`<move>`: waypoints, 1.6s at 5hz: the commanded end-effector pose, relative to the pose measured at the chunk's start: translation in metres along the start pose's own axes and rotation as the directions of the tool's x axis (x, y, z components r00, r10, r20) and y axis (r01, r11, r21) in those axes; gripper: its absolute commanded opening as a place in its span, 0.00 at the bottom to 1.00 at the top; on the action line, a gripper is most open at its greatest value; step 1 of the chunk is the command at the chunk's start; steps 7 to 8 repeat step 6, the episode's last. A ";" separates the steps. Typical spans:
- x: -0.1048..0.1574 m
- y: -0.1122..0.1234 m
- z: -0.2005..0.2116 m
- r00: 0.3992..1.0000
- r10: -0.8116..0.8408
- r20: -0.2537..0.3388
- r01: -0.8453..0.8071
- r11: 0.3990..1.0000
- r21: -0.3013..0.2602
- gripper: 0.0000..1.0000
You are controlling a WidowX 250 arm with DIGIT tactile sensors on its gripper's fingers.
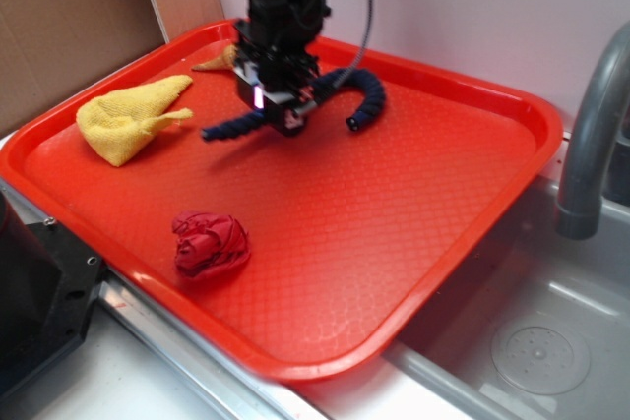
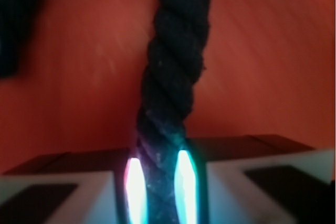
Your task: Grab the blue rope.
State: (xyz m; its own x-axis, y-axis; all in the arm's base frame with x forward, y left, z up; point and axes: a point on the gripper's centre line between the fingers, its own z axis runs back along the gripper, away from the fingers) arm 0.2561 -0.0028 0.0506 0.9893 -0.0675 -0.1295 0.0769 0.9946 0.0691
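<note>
On the red tray [image 1: 472,204] we see, from the left, a yellow cloth [image 1: 126,120] and a crumpled red cloth [image 1: 209,242]. Near the tray's back, our pincer [image 1: 279,111] is clamped around the blue rope [image 1: 366,100], whose hooked end curves right.

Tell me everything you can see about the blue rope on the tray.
The blue rope is short, thick and dark navy, of twisted strands that look fibrous. It lies on the red tray toward its back edge, bent in a hook: one end points left toward the yellow cloth, the other curls down on the right. The tool is closed on its middle, a finger pressing each side.
</note>
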 end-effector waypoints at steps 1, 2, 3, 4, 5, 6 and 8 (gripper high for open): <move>-0.063 -0.016 0.105 0.969 0.236 0.074 -0.232 0.971 -0.063 0.00; -0.078 -0.012 0.153 0.955 0.264 0.133 -0.238 0.953 -0.186 0.00; -0.086 -0.016 0.175 0.960 0.236 0.148 -0.211 0.963 -0.167 0.00; -0.096 -0.018 0.181 0.964 0.209 0.167 -0.182 0.970 -0.160 0.00; -0.095 -0.020 0.175 0.962 0.212 0.171 -0.190 0.972 -0.137 0.00; -0.100 -0.022 0.174 0.958 0.224 0.178 -0.203 0.971 -0.129 0.00; -0.100 -0.022 0.174 0.958 0.224 0.178 -0.203 0.971 -0.129 0.00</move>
